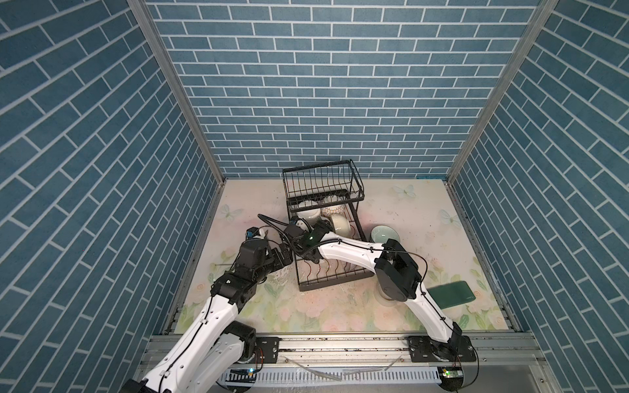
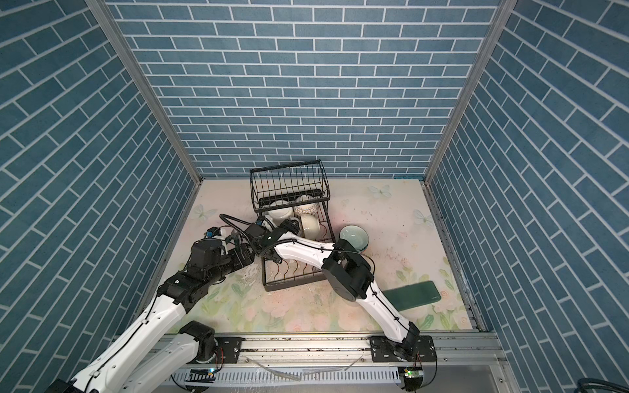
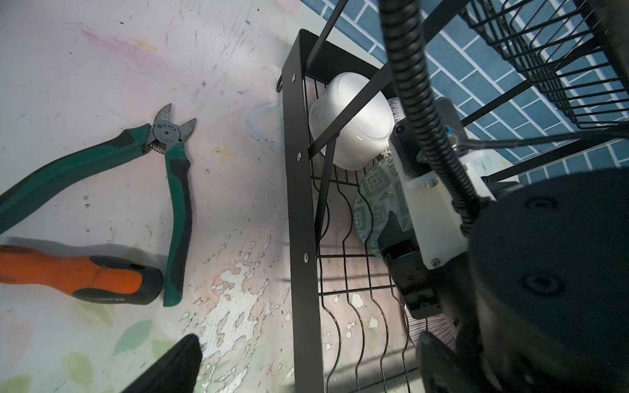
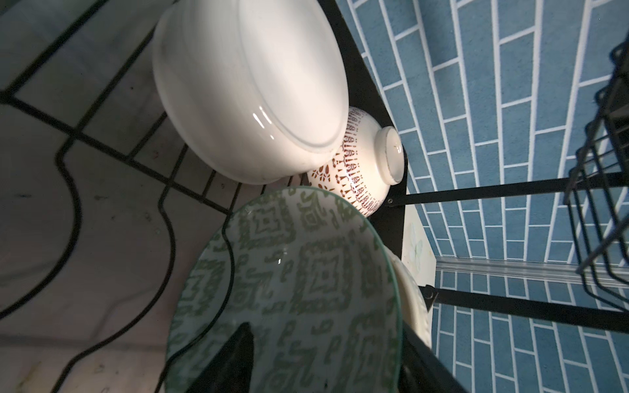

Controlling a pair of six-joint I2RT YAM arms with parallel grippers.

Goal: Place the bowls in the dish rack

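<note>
Blue brick walls enclose a floral worktop (image 1: 425,217); in both top views we see the dish rack (image 1: 323,192) (image 2: 294,194), bowls (image 1: 340,223) in its lower tray, a pale green bowl (image 1: 384,234) just outside. In the left wrist view the left gripper (image 3: 311,367) has jaws wide, holding nothing. In the right wrist view the right gripper (image 4: 332,364) has jaws parted astride the rim of a green-patterned bowl (image 4: 306,272) in the tray

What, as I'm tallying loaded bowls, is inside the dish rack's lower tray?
At least four bowls: plain white bowl, brown-patterned bowl, green-patterned bowl, cream bowl. The upper basket and right arm cover parts of the tray, so more may hide there.
</note>
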